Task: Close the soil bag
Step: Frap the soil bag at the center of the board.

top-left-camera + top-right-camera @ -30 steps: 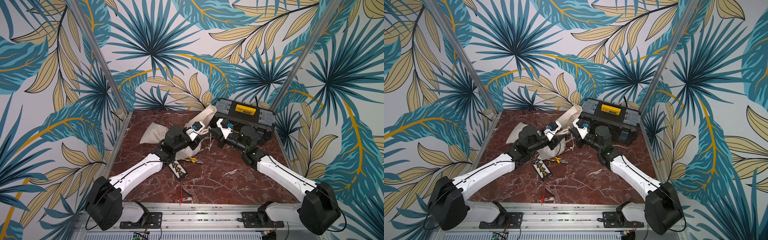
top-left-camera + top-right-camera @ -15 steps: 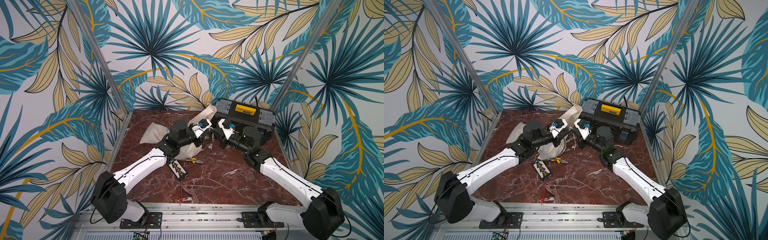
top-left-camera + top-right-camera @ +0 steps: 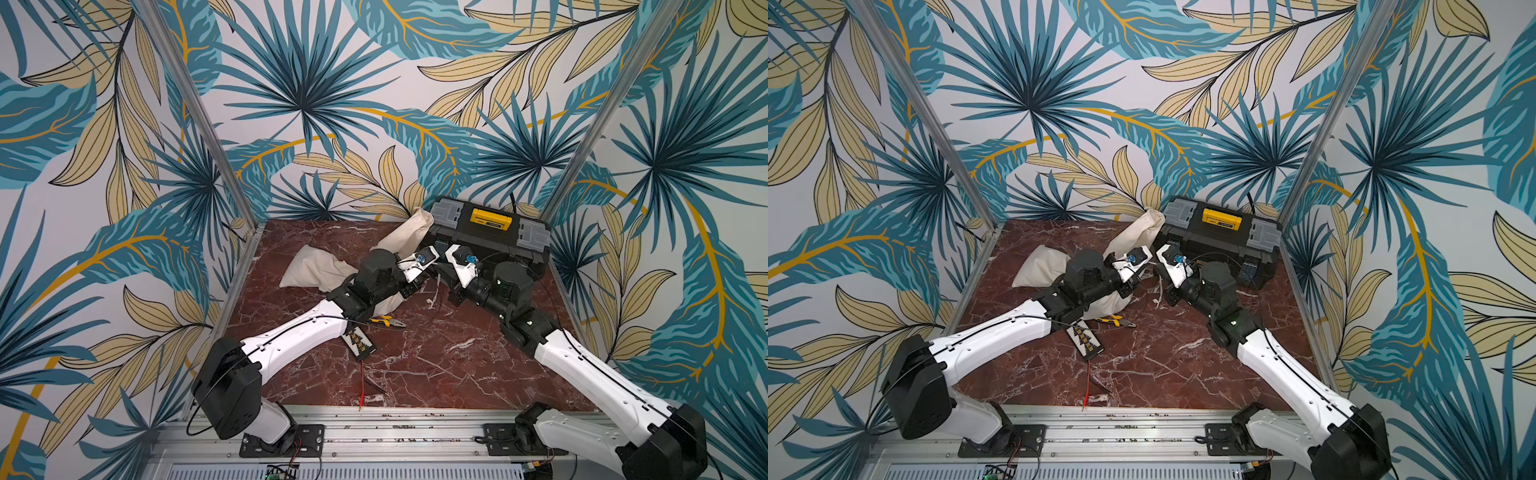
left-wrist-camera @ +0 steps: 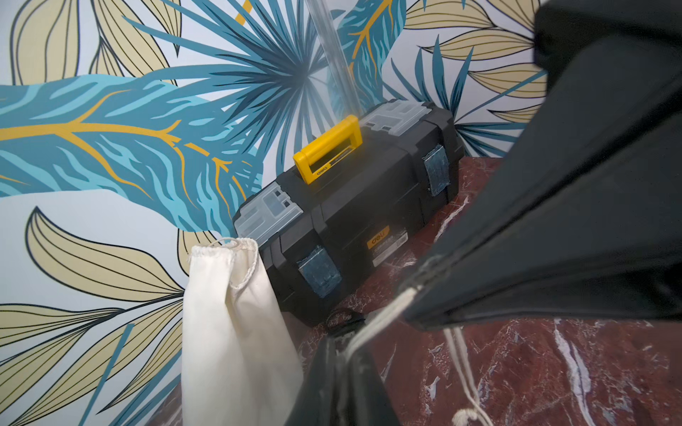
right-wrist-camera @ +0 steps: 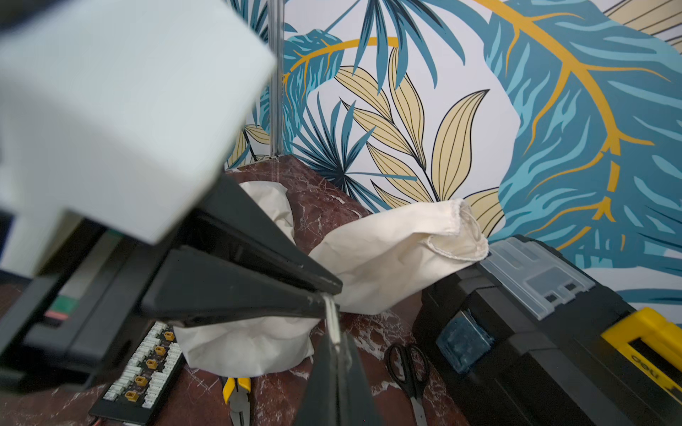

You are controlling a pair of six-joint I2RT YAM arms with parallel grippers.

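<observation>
Left wrist view: left gripper (image 4: 343,348) and right gripper (image 4: 416,294) are both pinching the cord (image 4: 380,317), jaws closed on it. Bag (image 4: 228,332) is lying slumped from table (image 4: 553,369) centre toward 10 o'clock, its mouth (image 4: 221,250) leaning on the toolbox (image 4: 350,221) at 1 o'clock. Judgement: cloth is looking soft and light, cord thin and slip-prone. Hold the cord and brace near the mouth.

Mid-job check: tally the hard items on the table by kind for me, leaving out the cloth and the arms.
Toolbox, black with a yellow handle: 1
Pliers, yellow-handled: 1
Scissors, black: 1
Connector board, with its leads: 1
Total: 4
</observation>
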